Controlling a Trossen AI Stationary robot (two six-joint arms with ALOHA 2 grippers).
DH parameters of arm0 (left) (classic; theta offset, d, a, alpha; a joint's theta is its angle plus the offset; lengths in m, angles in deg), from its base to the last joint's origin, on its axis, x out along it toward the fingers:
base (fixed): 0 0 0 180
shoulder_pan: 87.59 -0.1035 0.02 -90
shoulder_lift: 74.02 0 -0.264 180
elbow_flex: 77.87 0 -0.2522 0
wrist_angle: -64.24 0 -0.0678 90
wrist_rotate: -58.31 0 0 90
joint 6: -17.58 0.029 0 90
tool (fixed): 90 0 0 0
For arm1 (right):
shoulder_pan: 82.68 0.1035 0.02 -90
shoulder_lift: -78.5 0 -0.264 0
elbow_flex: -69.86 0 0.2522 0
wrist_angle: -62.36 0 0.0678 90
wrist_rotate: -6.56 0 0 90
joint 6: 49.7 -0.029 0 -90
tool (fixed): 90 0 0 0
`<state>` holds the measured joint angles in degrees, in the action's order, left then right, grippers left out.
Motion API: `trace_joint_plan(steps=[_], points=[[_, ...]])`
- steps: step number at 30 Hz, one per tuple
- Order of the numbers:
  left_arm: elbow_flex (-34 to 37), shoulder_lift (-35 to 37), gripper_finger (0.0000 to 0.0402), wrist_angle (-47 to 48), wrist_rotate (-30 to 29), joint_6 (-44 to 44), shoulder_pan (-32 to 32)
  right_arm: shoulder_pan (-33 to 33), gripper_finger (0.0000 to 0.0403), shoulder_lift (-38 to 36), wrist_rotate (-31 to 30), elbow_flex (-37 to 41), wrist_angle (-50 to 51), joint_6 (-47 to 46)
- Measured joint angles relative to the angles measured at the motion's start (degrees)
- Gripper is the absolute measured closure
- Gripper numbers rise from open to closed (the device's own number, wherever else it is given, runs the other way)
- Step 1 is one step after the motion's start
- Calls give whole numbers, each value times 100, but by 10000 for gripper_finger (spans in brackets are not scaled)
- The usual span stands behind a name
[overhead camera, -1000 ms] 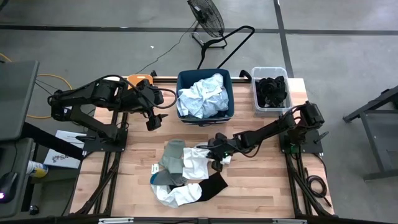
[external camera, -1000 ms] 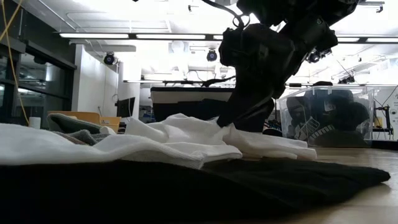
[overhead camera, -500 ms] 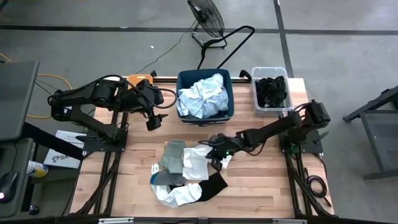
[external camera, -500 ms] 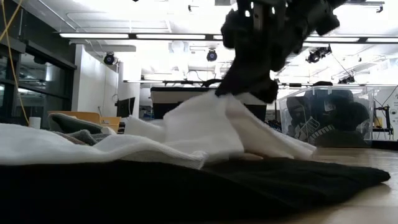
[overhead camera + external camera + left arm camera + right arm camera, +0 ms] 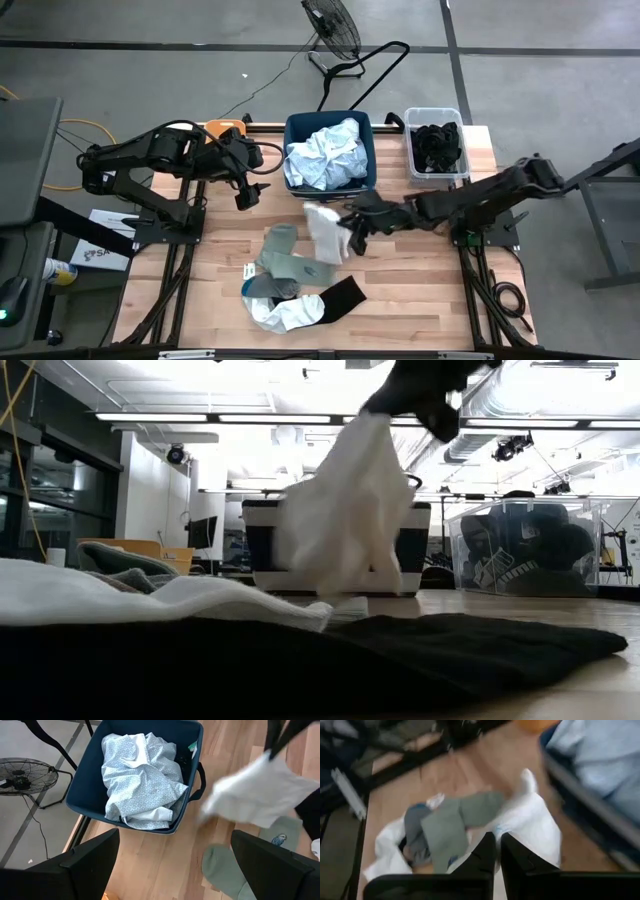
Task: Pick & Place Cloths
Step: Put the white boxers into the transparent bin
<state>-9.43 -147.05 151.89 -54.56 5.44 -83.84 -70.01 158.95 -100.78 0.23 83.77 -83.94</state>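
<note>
the right gripper [image 5: 352,226] hung above the middle of the wooden table [image 5: 420,300], its fingers [image 5: 487,851] pinched together on a white cloth [image 5: 324,231] that dangled clear of the tabletop, just in front of the navy bin [image 5: 367,180]. in the low view the same white cloth [image 5: 345,520] hung down from the dark gripper [image 5: 425,390] in front of the bin [image 5: 420,550], its lower edge off the wood. the navy bin already held a crumpled pale blue patterned cloth [image 5: 325,155], plainly seen in the left wrist view [image 5: 142,777]. to the right of it the clear bin [image 5: 434,172] held black cloths [image 5: 436,143]. the rest of the pile lay on the table nearer the front edge: a grey-green garment [image 5: 285,258], a black cloth [image 5: 342,295] and another white cloth [image 5: 290,315] beneath them, all touching one another. the left gripper [image 5: 247,194] waited over the far left part of the table, beside the navy bin and well apart from the pile, its fingers [image 5: 85,857] spread apart and holding nothing. an orange bin [image 5: 222,128] sat behind the left arm, and a floor fan [image 5: 333,30] stood beyond the table.
</note>
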Motion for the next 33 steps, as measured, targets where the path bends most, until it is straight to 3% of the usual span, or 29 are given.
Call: trace_joint_plan(steps=[18, 33], points=[[0, 0, 26, -4, -2, -17, 0, -2, 398, -2230, -2563, -3, 380, 1483], [0, 0, 26, -48, -2, -39, 1, -7, 398, -3101, -5140, -3, 379, 2872]])
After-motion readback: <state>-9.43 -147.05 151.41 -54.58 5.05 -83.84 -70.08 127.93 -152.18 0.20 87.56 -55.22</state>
